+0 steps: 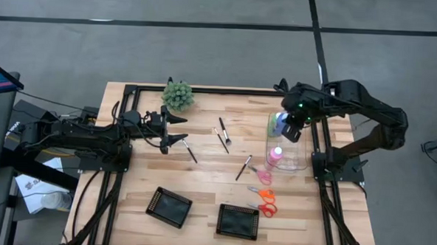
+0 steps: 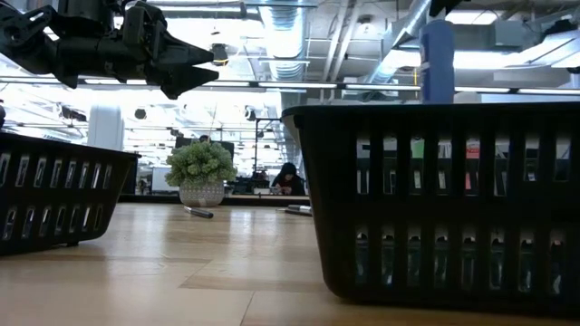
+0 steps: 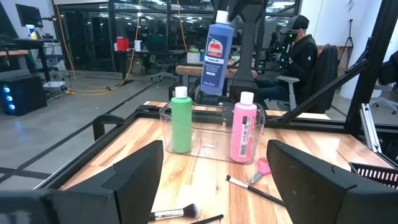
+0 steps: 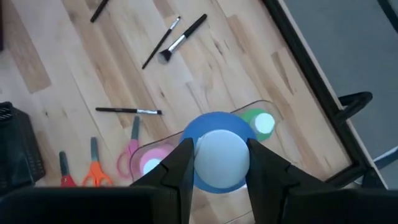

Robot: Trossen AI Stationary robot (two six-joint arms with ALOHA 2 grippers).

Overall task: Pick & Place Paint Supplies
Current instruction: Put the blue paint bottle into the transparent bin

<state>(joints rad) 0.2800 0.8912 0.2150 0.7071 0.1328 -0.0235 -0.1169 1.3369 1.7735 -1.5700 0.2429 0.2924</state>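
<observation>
**High view: blue bottle held above clear bin as left arm waits**

High view shows the right gripper (image 1: 288, 126) poised over a clear bin (image 1: 299, 161) at the right side of the wooden tabletop (image 1: 201, 182), its fingers (image 4: 177, 167) pinching the white cap of the blue bottle (image 3: 217, 53), which hangs in the air above the bin. The green bottle (image 3: 181, 121) and the pink bottle (image 3: 243, 127) stand upright inside the bin, well apart from each other.

The left gripper (image 1: 180, 129) hovers over the left-centre of the tabletop with its fingers (image 3: 134, 171) spread wide and nothing between them.

Several brushes (image 1: 222, 135) lie scattered across the middle of the tabletop. Pink scissors (image 1: 260, 174) lie just beside the bin, with orange scissors (image 1: 263, 192) and red-handled scissors (image 1: 265, 209) nearer the front edge. Two black trays (image 1: 169, 207) sit at the front, and a green plant ball (image 1: 177, 95) rests near the back edge. A person in dark clothing (image 3: 305, 53) sits in the room beyond.
</observation>
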